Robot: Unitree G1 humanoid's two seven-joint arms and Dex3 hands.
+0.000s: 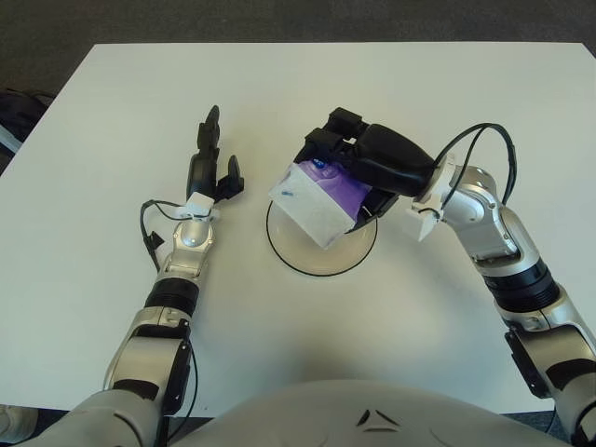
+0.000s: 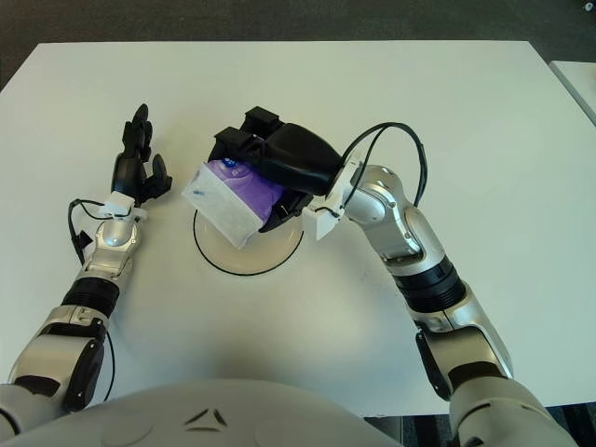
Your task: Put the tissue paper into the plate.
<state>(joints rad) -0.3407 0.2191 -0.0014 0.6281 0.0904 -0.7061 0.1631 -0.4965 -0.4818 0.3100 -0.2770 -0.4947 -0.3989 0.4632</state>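
Note:
A purple and white tissue pack (image 1: 315,197) hangs tilted over the white plate with a dark rim (image 1: 321,257) at the table's middle. My right hand (image 1: 358,163) is shut on the pack from above and behind, its black fingers wrapped over the purple end. The pack's white lower corner points down toward the plate's left half; I cannot tell whether it touches. My left hand (image 1: 210,166) shows to the left of the plate, fingers spread and holding nothing.
The white table (image 1: 112,112) stretches around the plate, with dark floor beyond its far edge. A black cable (image 1: 475,140) loops off my right wrist.

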